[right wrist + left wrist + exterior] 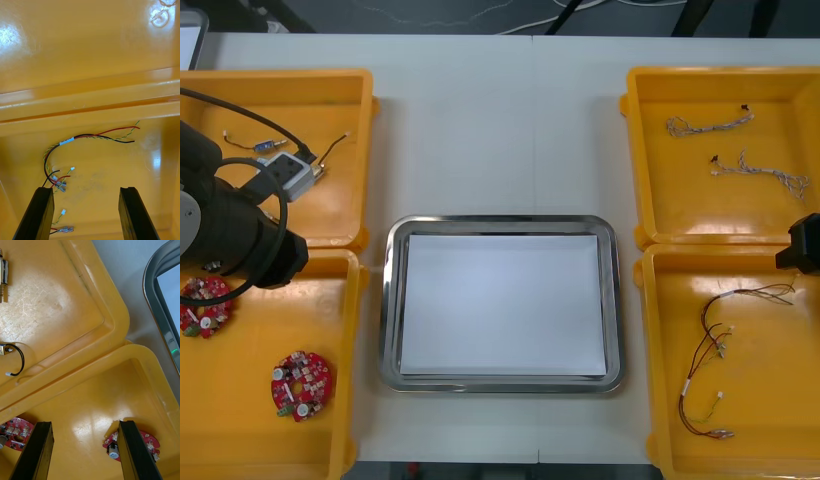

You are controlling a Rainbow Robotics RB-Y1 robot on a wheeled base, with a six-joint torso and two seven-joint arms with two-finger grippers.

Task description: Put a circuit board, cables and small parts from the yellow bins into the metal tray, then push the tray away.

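My left gripper (84, 423) hangs open above the near left yellow bin (112, 390). One round red circuit board (148, 444) lies partly behind one finger, and a second board (15, 431) lies outside the other finger. From the front, these boards (300, 383) (202, 305) lie in that bin below my left arm (235, 235). My right gripper (85, 189) is open over the near right bin (112, 176). A red, black and yellow cable bundle (86, 138) lies just ahead of its fingers. The metal tray (392, 300), white inside, sits mid-table with nothing in it.
The far left bin (330, 110) holds a small metal part with a black cable (280, 165). The far right bin (650, 150) holds two twisted cables (710, 125) (765, 175). My right arm (805, 245) shows at the right edge. Bare table lies beyond the tray.
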